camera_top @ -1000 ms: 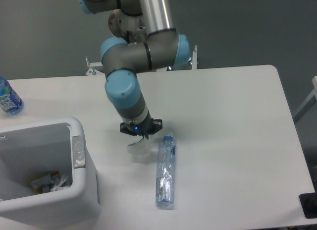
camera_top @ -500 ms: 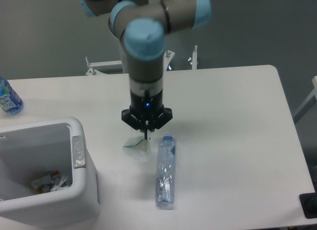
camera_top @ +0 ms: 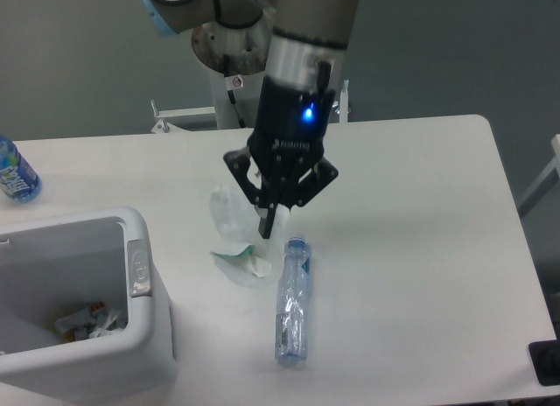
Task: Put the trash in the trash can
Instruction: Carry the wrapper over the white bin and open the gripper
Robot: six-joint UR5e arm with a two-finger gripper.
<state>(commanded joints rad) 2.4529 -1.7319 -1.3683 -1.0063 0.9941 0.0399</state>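
Raised pincer (camera_top: 266, 224) (jaws together), clear plastic (camera_top: 234, 238) pinched, hanging left.

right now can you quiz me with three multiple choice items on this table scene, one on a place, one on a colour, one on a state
1. Where does the crushed clear bottle lie?
A. on the table, right of the bin
B. inside the bin
C. off the table

2. What colour is the bin?
A. black
B. white
C. green

3. What is the gripper doing?
A. resting inside the bin
B. gripping the crushed bottle
C. pinching a crumpled clear plastic piece that hangs above the table

Answers:
1 A, the bottle lies flat on the white table, apart from the bin.
2 B, its rim and walls are white.
3 C, the fingers close on the thin plastic, whose lower end is well above the tabletop.
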